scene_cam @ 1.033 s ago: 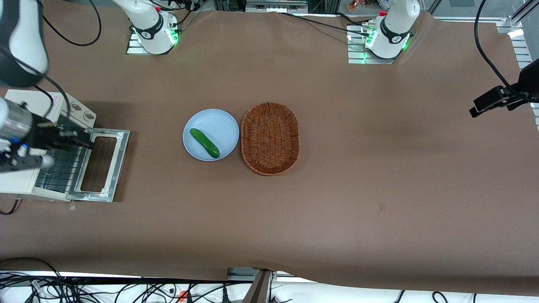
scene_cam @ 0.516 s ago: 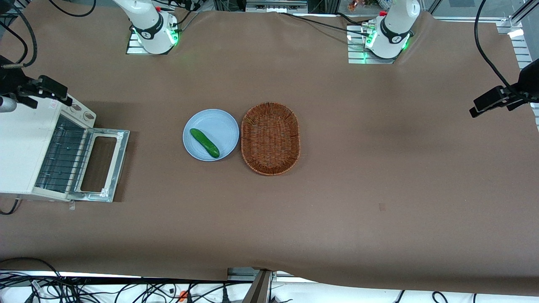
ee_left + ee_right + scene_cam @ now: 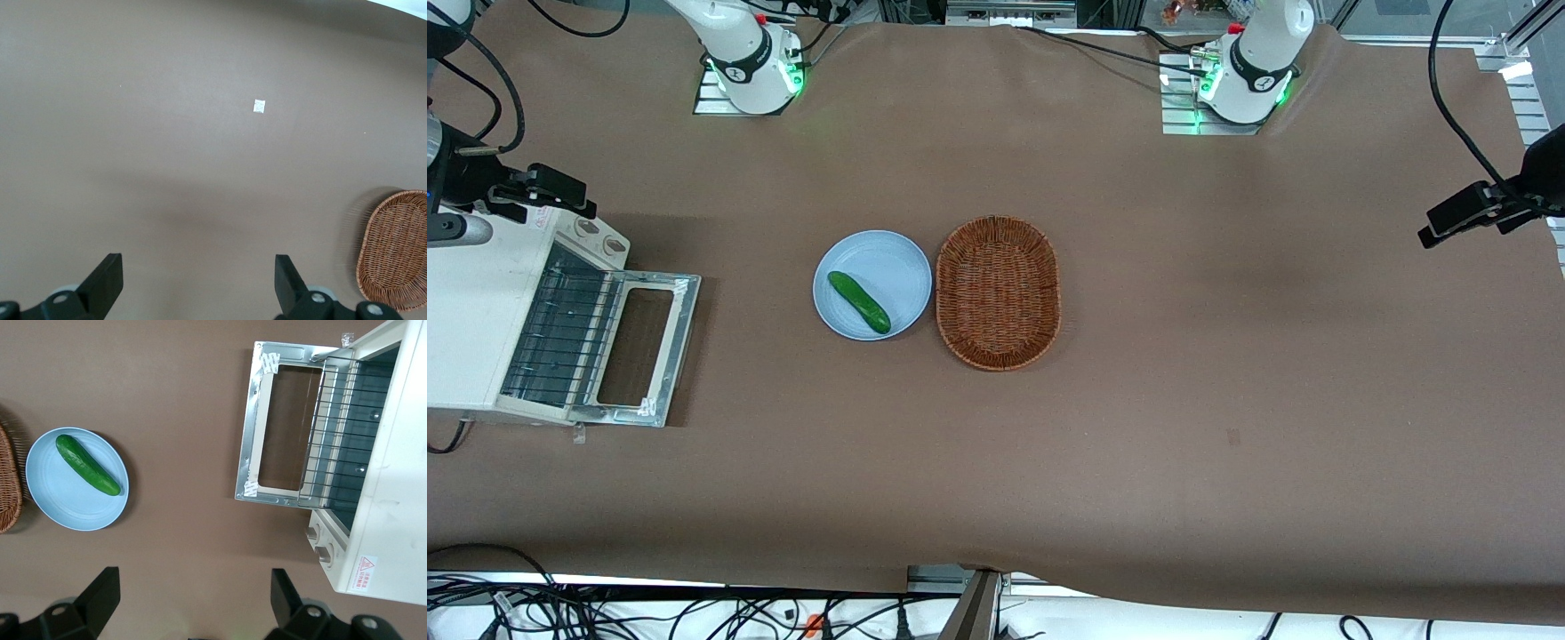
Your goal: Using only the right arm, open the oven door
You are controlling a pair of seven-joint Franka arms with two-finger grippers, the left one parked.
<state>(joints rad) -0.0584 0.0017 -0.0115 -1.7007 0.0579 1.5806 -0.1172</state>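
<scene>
The silver-framed, glass-windowed oven door (image 3: 640,348) lies folded flat on the brown table at the working arm's end. It looks stiff, hinged, smooth metal; best held by its outer rim. The black two-finger end effector (image 3: 190,600) hovers above, spread empty.

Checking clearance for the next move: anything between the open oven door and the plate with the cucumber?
Nothing: only bare brown tablecloth between the oven door and the plate, in front and right wrist views. The end effector, open, hangs above the oven.
</scene>
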